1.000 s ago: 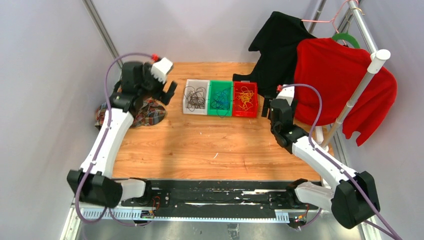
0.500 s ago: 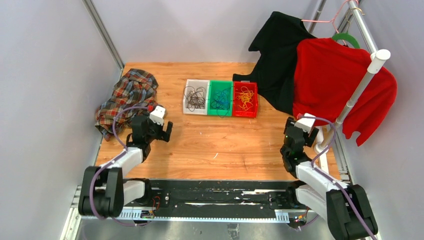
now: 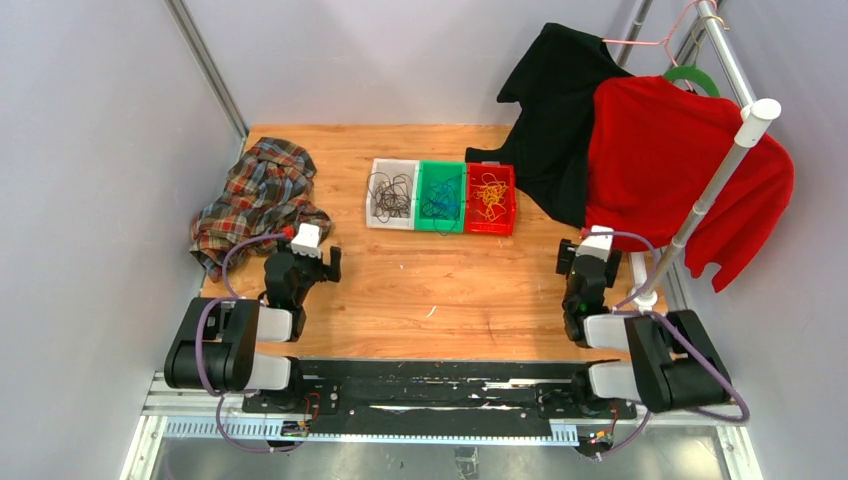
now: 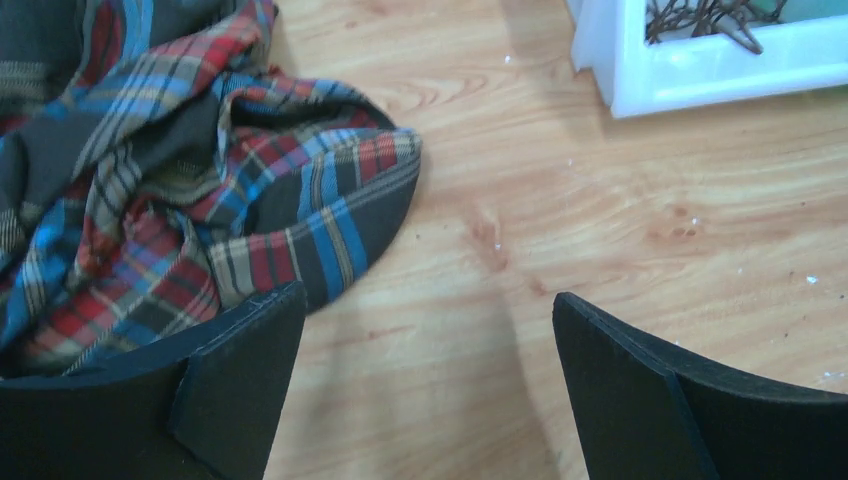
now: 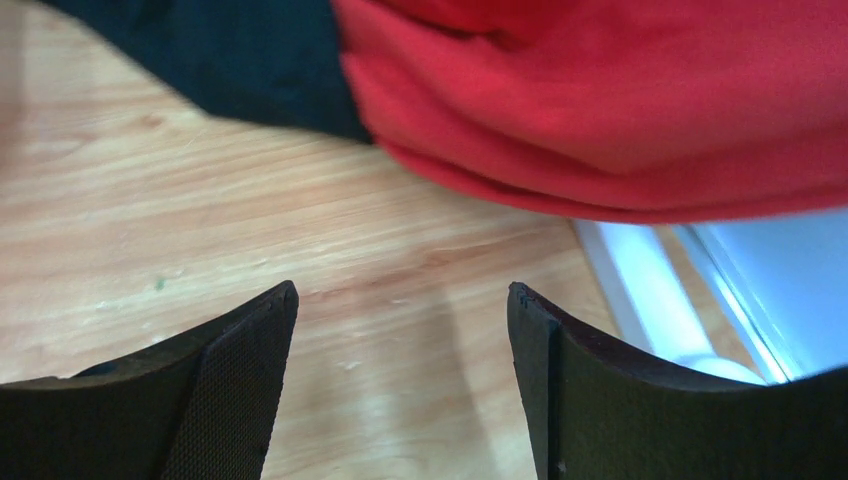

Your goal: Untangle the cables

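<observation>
The cables lie sorted in three small trays at the back middle of the table. Dark cables (image 3: 390,197) are in the white tray (image 3: 371,200), blue ones (image 3: 441,200) in the green tray (image 3: 441,165), and yellow-orange ones (image 3: 490,195) in the red tray (image 3: 490,230). No tangle shows on the table. My left gripper (image 3: 325,263) is open and empty, low at the near left; its wrist view (image 4: 428,330) shows bare wood between the fingers. My right gripper (image 3: 580,262) is open and empty at the near right, also over bare wood (image 5: 402,320).
A crumpled plaid shirt (image 3: 258,195) lies at the left, right beside my left finger (image 4: 150,170). A black garment (image 3: 560,90) and a red garment (image 3: 680,150) hang on a rack at the right, its white post base (image 5: 640,290) near my right gripper. The white tray's corner (image 4: 700,70) shows ahead.
Both arms have folded back from near the trays to the near edge of the table. The left arm's retreat has uncovered the plaid shirt. Both grippers stay open and empty.
</observation>
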Controlling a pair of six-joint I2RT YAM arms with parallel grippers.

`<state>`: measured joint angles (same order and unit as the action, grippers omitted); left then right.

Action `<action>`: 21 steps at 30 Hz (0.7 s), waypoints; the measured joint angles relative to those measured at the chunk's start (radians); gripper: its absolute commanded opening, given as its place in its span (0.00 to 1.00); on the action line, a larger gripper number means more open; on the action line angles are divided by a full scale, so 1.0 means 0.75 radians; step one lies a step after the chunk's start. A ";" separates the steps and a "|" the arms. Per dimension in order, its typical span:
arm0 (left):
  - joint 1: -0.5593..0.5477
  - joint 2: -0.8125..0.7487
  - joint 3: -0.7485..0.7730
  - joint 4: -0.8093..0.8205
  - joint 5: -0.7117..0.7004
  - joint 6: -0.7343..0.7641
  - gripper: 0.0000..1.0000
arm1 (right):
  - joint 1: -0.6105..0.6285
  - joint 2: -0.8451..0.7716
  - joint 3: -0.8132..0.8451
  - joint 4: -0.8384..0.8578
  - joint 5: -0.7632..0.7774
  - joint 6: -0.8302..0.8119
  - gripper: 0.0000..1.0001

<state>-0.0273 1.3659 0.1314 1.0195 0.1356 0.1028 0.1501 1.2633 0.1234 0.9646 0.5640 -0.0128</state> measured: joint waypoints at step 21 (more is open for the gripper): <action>0.000 -0.004 0.071 0.016 -0.143 -0.074 0.98 | -0.079 0.177 0.126 0.033 -0.378 -0.090 0.77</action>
<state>-0.0273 1.3628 0.1848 1.0313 0.0284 0.0475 0.0910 1.3960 0.2180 0.9894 0.2806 -0.0799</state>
